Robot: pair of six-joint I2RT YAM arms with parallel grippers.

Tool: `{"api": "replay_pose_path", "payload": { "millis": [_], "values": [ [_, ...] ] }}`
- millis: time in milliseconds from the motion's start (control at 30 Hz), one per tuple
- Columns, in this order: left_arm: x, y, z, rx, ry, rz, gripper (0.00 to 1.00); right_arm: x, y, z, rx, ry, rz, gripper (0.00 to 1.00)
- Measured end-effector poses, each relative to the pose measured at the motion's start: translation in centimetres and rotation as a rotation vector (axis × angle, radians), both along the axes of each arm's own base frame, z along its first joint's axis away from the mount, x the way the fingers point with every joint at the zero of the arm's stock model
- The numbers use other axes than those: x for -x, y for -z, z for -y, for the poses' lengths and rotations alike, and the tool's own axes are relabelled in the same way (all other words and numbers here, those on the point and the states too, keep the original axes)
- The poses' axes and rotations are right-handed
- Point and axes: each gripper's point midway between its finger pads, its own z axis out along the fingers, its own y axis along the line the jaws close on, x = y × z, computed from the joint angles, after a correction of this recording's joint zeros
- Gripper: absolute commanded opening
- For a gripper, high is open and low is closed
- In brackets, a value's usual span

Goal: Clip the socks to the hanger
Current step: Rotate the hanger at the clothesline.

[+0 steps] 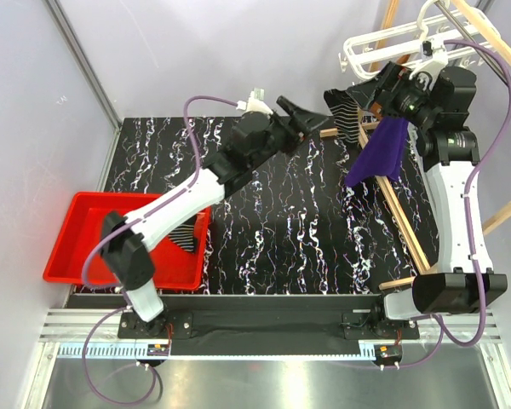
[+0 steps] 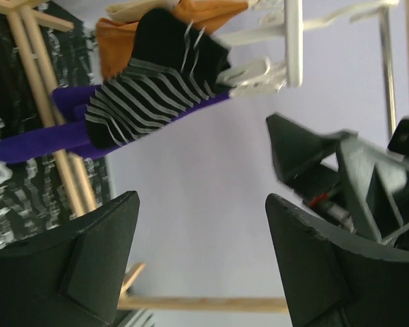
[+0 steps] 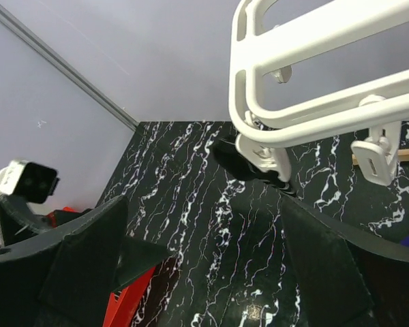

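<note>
With left pincer (image 2: 201,228) and right pincer (image 3: 201,235) both spread empty, ease them off without snagging the black white-striped fabric sock (image 2: 143,95) hanging on the white plastic frame hanger (image 2: 294,41).

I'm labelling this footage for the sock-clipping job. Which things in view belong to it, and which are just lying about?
Belongs to the job:
- hanging striped sock
- hanger
- second sock, lying in the red bin

Just lying about:
- purple cloth
- wooden rack
- orange item behind the hanging sock
</note>
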Motion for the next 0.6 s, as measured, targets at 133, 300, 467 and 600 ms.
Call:
{"api": "replay_pose_path", "payload": {
  "millis": [133, 300, 467, 600],
  "values": [
    [3.1, 0.8, -2.4, -0.112, 0.054, 0.076, 0.79, 0.7, -0.3, 0.3, 0.004, 0.02, 0.001, 0.91],
    [7.4, 1.4, -6.0, -0.217, 0.11, 0.173, 0.79, 2.2, -1.1, 0.7, 0.022, 0.048, 0.023, 0.84],
    [11.4, 2.8, -10.2, -0.328, 0.136, 0.237, 0.77, 2.9, -0.7, 2.0, 0.032, 0.127, -0.001, 0.78],
    [14.0, 4.2, -13.7, -0.404, 0.129, 0.257, 0.77, 3.0, 1.0, 2.6, 0.03, 0.171, -0.093, 0.82]
  ]
}}
